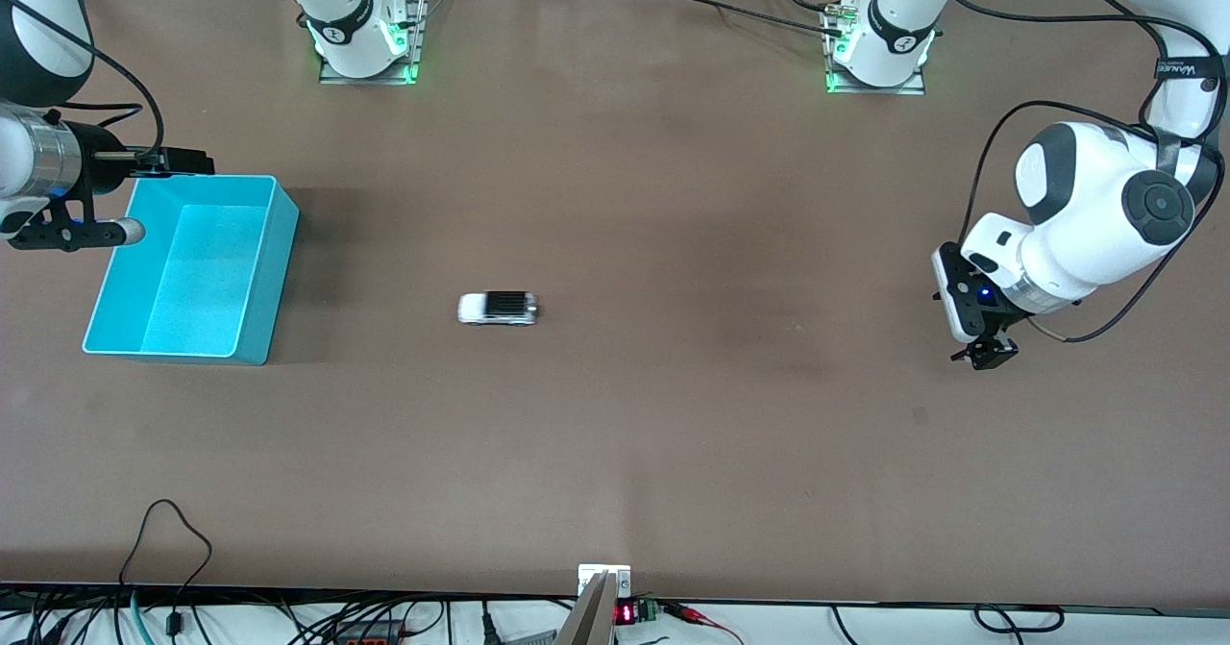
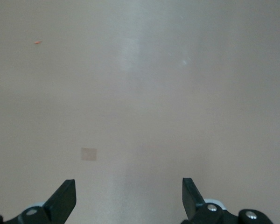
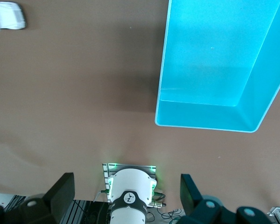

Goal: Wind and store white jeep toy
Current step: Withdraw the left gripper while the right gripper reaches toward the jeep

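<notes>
The jeep (image 1: pixel 497 308) sits mid-desk (image 1: pixel 673 414), untouched, apart from the bin (image 1: pixel 279 241). Both the left gripper (image 1: pixel 982 353) and right gripper (image 3: pixel 126 196) hang open and empty. Grip the jeep's sides squarely before winding.

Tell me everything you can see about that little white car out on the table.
The white jeep toy is a tiny boxy car with a glossy white body, a dark shiny roof panel and dark windows. It looks like plastic. It sits upright on its wheels on the bare brown table, its length running along the table between the two arms' ends. It lies near the table's middle, beside the turquoise bin but apart from it. Nothing touches it except the table; both grippers are well away.
</notes>
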You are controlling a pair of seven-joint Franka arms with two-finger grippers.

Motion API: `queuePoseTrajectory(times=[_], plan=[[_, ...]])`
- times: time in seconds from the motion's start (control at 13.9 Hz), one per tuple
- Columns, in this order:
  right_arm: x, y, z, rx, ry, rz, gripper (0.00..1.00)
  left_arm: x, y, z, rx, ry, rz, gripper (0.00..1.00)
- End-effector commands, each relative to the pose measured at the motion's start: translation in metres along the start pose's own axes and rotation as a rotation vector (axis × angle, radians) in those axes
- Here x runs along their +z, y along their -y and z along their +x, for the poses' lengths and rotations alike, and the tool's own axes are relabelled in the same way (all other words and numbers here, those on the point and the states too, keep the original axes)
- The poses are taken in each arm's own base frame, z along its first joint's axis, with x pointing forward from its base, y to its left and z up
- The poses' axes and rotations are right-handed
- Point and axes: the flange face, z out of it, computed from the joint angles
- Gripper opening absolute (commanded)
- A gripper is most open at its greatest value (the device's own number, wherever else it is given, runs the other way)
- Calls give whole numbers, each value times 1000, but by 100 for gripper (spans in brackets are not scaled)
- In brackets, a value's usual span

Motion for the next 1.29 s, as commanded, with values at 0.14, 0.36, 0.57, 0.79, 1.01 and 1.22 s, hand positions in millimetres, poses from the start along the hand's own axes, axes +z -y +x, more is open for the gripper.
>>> queuePoseTrajectory(times=[0.14,0.36,0.57,0.79,1.01,1.22], plan=[[-2,2,-3,-16,6,9,100,-19,0,11,-333,-47,-2,100],[-2,2,-3,-17,6,7,100,-30,-3,19,-539,-52,9,100],[-1,2,-2,-19,8,8,100,-52,4,20,-761,-74,36,100],[-1,4,-1,-25,5,6,100,-73,14,20,-991,-86,37,100],[-2,14,3,-71,-22,-7,100,-102,25,11,-1155,-73,25,100],[7,8,10,-262,-43,-9,100,-139,32,1,-1297,-44,10,100]])
